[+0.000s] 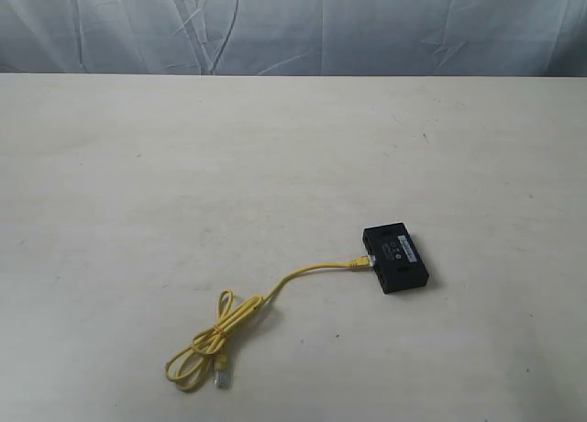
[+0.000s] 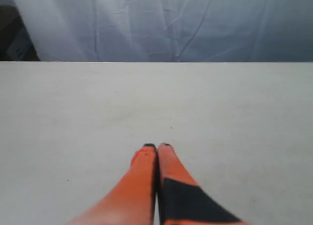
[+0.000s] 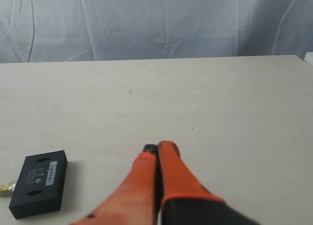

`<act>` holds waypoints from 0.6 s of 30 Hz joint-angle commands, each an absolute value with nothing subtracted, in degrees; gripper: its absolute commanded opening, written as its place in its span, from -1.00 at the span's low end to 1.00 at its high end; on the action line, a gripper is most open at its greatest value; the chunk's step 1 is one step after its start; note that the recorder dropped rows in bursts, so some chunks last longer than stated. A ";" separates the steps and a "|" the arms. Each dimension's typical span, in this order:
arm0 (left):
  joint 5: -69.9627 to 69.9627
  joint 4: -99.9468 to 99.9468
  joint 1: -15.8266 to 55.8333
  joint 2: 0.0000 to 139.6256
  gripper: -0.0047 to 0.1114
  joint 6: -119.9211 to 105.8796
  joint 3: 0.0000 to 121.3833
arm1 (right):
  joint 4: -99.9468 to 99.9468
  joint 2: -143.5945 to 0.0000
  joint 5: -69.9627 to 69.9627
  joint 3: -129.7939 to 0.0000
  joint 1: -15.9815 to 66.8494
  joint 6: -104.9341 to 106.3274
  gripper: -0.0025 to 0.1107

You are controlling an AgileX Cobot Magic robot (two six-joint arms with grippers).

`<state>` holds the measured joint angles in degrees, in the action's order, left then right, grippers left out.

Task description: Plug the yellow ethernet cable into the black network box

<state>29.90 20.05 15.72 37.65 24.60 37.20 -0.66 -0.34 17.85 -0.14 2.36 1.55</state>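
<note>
The black network box [image 1: 395, 257] lies flat on the table right of centre, white label up. The yellow ethernet cable [image 1: 275, 289] runs from its left side, where one plug [image 1: 360, 260] sits at a port, down to a loose loop with a free clear plug [image 1: 221, 376] near the front edge. Neither arm shows in the exterior view. My left gripper [image 2: 157, 146] is shut over bare table with nothing between its orange fingers. My right gripper [image 3: 157, 146] is shut and empty too, with the box [image 3: 40, 182] apart from it and the plugged end [image 3: 6, 188] just visible.
The pale table [image 1: 183, 165] ends at a far edge below a wrinkled white curtain [image 1: 293, 23]. A dark object [image 2: 14, 39] sits beyond the table's far corner in the left wrist view.
</note>
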 commanded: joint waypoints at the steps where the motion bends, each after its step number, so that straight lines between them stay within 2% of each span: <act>1: 31.90 16.17 7.15 32.04 -0.92 24.68 36.98 | -0.70 0.00 17.46 0.00 2.02 1.44 -0.97; 5: 32.08 16.99 2.92 26.31 -0.92 24.68 34.28 | -0.70 0.00 17.46 0.00 2.02 1.44 -0.97; 18: 16.61 19.98 2.86 6.49 -0.92 24.68 7.32 | -0.70 0.00 17.46 0.00 2.02 1.44 -0.97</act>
<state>21.59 19.34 2.89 9.97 24.60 12.15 -0.66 -0.34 17.85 -0.14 2.36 1.44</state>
